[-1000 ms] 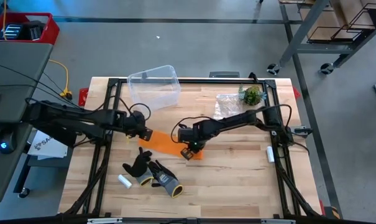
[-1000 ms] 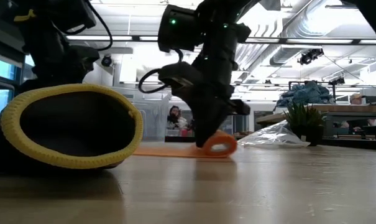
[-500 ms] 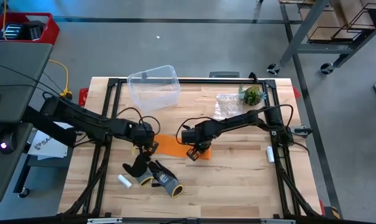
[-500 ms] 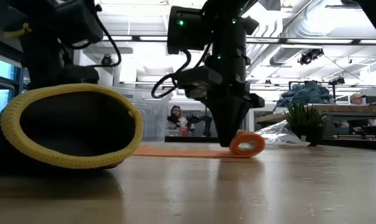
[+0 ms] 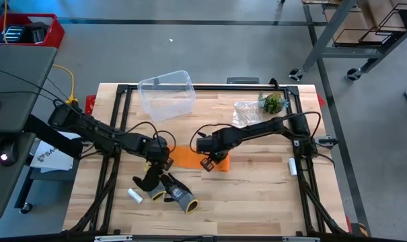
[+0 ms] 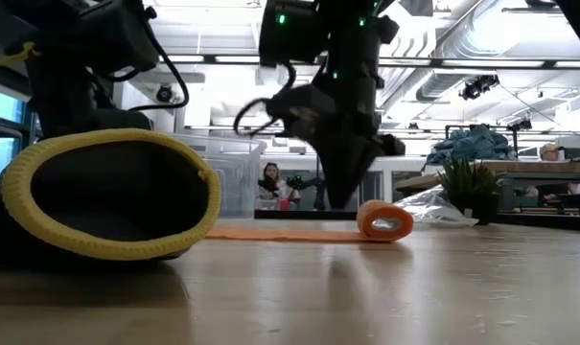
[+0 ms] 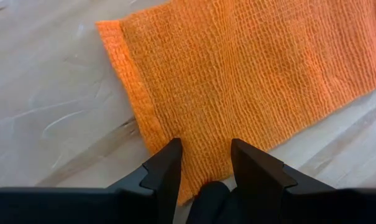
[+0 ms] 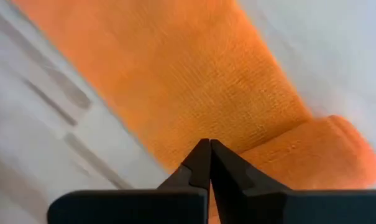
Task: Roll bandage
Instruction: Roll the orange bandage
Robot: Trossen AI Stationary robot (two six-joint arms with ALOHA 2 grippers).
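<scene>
The orange bandage lies on the table as a flat strip, with its rolled end toward the table's right. The roll also shows in the high view. My left gripper is open at the strip's flat left end. My right gripper is shut. Its tips hang over the strip right beside the roll. In the low view it stands a little above the strip and touches nothing. My left gripper sets its two open fingertips down on the strip's flat end, near a corner and beside the long edge. The fingers come slanting from above. The strip lies flat on the table under them, in one layer.
Black-grey-yellow gloves lie near the front, and one cuff fills the left of the low view. A small white cylinder lies beside them. A clear tub, a plastic bag and a small plant stand at the back.
My left gripper has gone toward the table's near right and come down on the strip's flat end. My right gripper has pushed the roll toward the table's right, then risen off it. The flat strip between them has stayed on the table.
</scene>
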